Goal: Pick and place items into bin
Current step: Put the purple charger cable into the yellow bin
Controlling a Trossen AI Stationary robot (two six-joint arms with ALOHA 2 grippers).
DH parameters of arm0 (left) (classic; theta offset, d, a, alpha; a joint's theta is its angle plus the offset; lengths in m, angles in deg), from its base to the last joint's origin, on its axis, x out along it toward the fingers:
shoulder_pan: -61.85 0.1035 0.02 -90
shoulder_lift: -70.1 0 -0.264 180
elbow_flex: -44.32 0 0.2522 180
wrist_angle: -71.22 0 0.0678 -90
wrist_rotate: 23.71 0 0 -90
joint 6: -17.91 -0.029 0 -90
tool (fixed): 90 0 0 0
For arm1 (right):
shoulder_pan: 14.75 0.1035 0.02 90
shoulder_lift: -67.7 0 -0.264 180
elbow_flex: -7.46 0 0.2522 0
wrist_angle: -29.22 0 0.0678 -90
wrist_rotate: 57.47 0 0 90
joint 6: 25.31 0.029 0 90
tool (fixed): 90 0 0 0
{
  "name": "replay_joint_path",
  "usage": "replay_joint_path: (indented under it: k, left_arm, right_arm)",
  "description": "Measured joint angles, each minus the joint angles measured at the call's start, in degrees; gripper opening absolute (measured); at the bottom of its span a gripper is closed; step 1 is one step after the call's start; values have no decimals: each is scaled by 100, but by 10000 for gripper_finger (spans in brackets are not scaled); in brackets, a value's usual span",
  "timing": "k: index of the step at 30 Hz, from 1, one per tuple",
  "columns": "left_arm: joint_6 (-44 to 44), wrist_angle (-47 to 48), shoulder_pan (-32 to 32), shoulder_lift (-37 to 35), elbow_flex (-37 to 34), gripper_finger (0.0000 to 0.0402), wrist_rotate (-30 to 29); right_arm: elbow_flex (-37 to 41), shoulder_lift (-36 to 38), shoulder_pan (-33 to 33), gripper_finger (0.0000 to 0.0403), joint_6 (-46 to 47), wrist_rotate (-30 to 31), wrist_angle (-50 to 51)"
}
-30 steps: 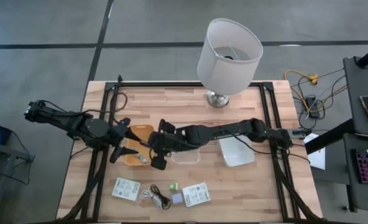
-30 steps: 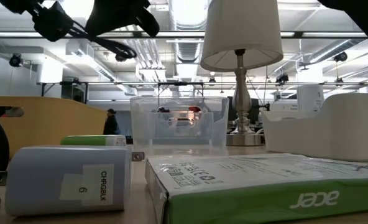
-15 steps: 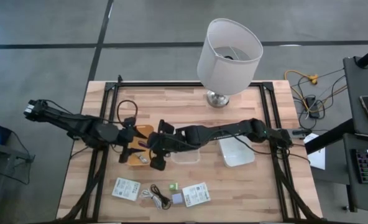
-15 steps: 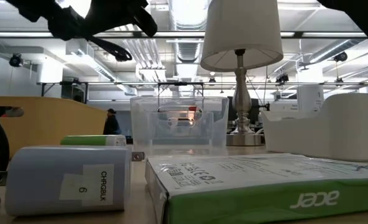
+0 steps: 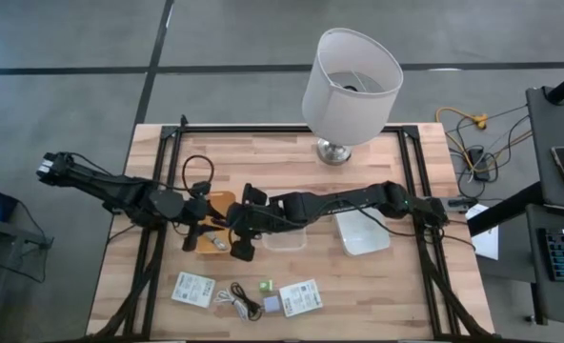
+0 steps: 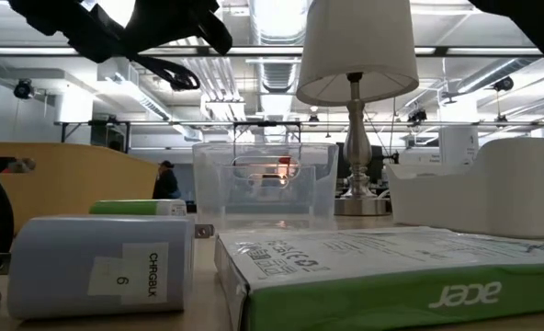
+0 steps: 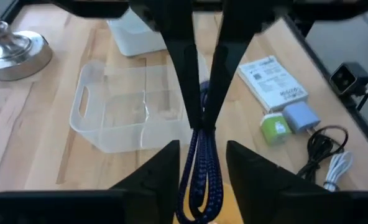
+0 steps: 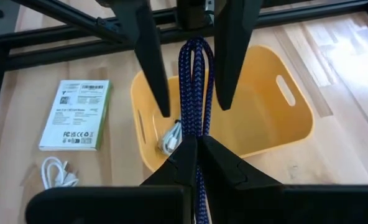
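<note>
My right gripper (image 8: 199, 155) reaches in from the table's right and is shut on a blue braided cable (image 8: 195, 81) above the yellow bin (image 8: 258, 118). My left gripper (image 7: 199, 168) faces it from the table's left. It is open, and its fingers stand on either side of the cable's looped end without touching it. A white cable (image 8: 171, 140) lies in the yellow bin. Two white packets with green print (image 5: 193, 289) (image 5: 301, 297), coiled cables (image 5: 239, 302), a green cube (image 5: 266, 285) and a grey-blue cube (image 5: 272, 304) lie near the table's near edge. My right gripper pinches the blue cable between its two fingers where the doubled strands (image 8: 198, 134) run side by side. The fingers come slanting from the table's right. The looped end (image 8: 195, 50) sticks out beyond the fingertips, lifted clear above the yellow bin.
A clear bin (image 5: 282, 236) and a white bin (image 5: 363, 232) stand under the right arm. A big white lamp (image 5: 351, 81) stands at the far edge. The two arms meet over the yellow bin (image 5: 215, 205) left of the table's middle.
My left gripper has moved toward the table's right, up to my right gripper over the yellow bin. Its fingers now stand around the cable's looped end. My right gripper has kept still with the cable.
</note>
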Motion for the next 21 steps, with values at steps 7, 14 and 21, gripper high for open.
replay_joint_path:
  k: [7, 14, 21]
  left_arm:
    - [-106, 32, -2, -25, -2, 51, -128]
    - [-97, 460, 1, -17, 6, 6, -324]
    - [624, 2521, 7, -159, 380, 2, -779]
  right_arm:
    - [2, 0, 0, 8, 0, 17, 2]
    - [4, -2, -7, 9, 177, 44, 16]
    - [4, 161, 26, 51, 317, 164, 331]
